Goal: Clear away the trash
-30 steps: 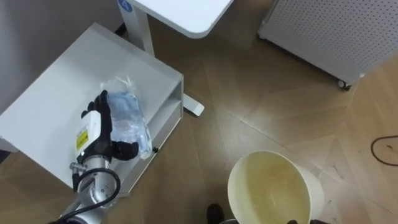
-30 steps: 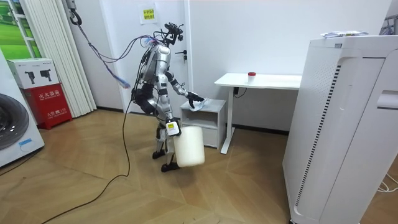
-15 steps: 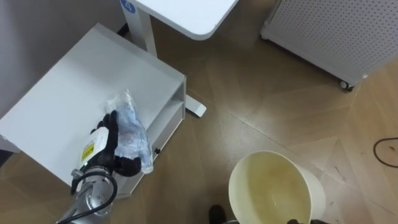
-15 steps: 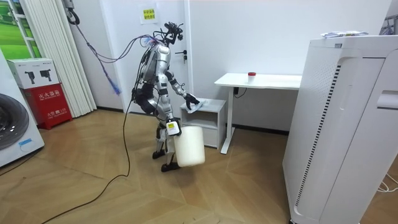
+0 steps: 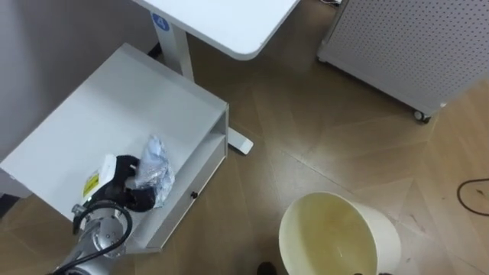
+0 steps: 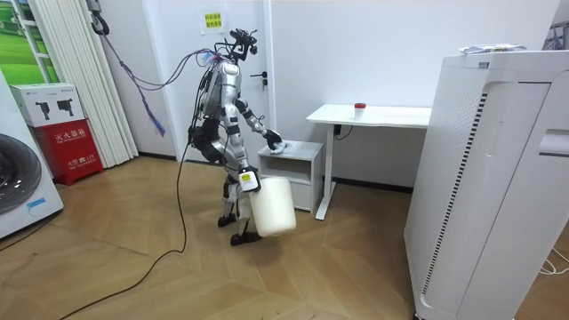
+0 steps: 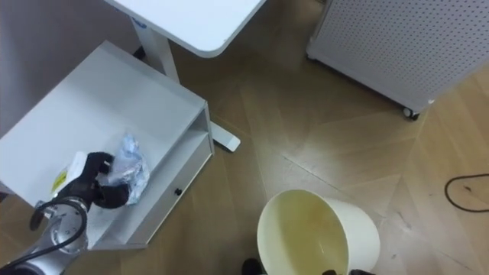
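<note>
A crumpled clear-and-blue plastic bag [image 5: 155, 169] lies bunched on top of a low white cabinet [image 5: 99, 114], near its front edge. My left hand [image 5: 114, 182] is curled round the bag's near side, thumb and fingers pinching it. In the room view the robot stands beside the cabinet [image 6: 298, 156] with the left hand [image 6: 274, 140] stretched over it. A cream plastic bucket [image 5: 336, 237] hangs tilted at the robot's side, held at its rim by my right hand [image 6: 246, 182].
A white desk [image 5: 229, 19] stands just beyond the cabinet, one leg and foot on the wooden floor beside it. A white perforated appliance on castors [image 5: 412, 46] stands at the far right. A large white unit [image 6: 489, 178] fills the room view's right.
My left hand has drawn back toward the cabinet's front edge and closed on the bag, which is now bunched smaller. The bucket has tilted slightly.
</note>
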